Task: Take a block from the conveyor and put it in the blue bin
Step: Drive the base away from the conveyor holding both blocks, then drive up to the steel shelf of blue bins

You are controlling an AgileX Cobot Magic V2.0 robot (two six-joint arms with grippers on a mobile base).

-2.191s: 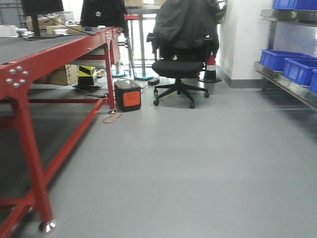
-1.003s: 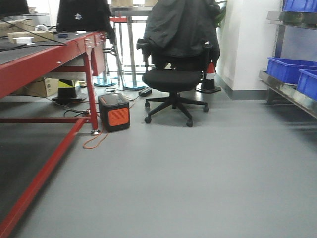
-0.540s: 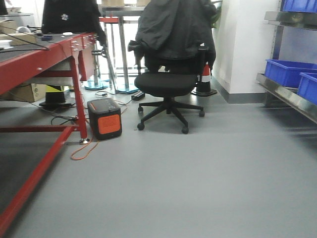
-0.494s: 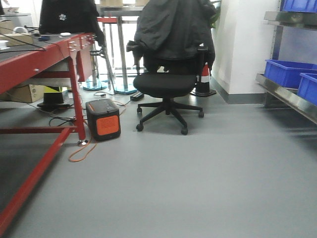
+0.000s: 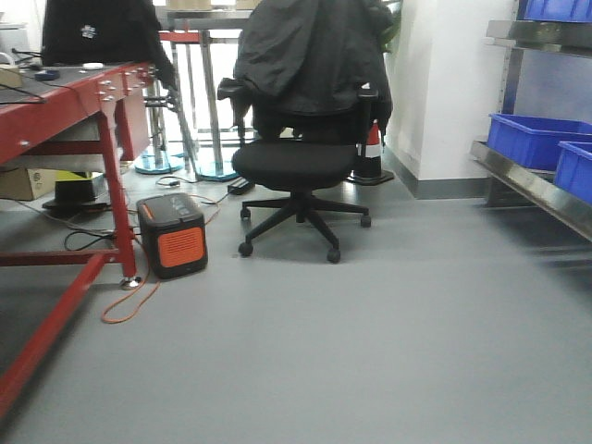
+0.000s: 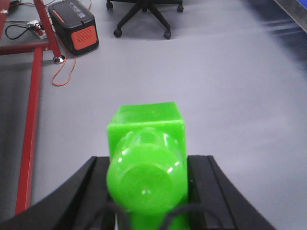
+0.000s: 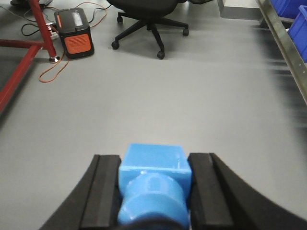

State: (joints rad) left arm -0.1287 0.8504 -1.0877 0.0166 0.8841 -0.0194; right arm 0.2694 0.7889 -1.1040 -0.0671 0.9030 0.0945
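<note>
Right, the block (image 7: 152, 187) is pinched between the flat black pads of the right hand (image 7: 154, 158), clamped on its two side faces. It looks light, rigid and a touch slick, so that square side-on grip seems the place to hold it. The hand points level and forward over the grey floor (image 7: 192, 96), with the blue bins (image 5: 535, 139) on the shelf (image 5: 532, 171) off right, while the left hand (image 6: 146, 160) likewise clamps a green block (image 6: 146, 139).

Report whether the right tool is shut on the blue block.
Shut on it: black fingers of the right tool press both sides of the block.
</note>
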